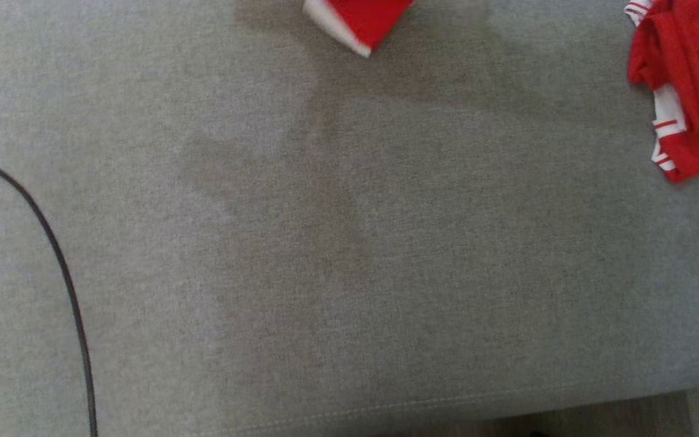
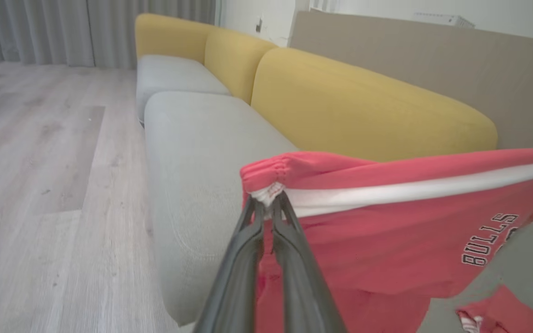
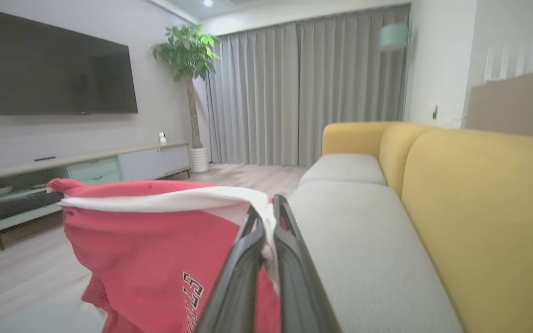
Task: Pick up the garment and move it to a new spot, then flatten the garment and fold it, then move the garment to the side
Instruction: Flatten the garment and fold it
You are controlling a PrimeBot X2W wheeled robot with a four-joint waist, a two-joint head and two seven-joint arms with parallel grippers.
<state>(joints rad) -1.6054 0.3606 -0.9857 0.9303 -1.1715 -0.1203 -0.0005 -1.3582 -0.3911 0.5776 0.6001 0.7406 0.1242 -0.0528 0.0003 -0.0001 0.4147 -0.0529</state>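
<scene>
The garment (image 2: 387, 231) is a red pair of shorts with a white side stripe and black "BULLS" lettering. It hangs stretched between my two grippers above the grey sofa seat (image 2: 192, 152). My left gripper (image 2: 269, 203) is shut on one gathered end of the waistband. In the right wrist view my right gripper (image 3: 266, 212) is shut on the other end of the garment (image 3: 155, 240). In the head view a red and white corner of the garment (image 1: 358, 21) shows at the top edge, over the grey seat (image 1: 325, 243).
A second red garment with white stripes (image 1: 686, 85) lies bunched at the seat's right. A black cable (image 1: 52, 255) curves across the seat's left. Yellow back cushions (image 2: 350, 101) line the sofa. The seat's front edge and wooden floor (image 1: 598, 419) lie at the bottom.
</scene>
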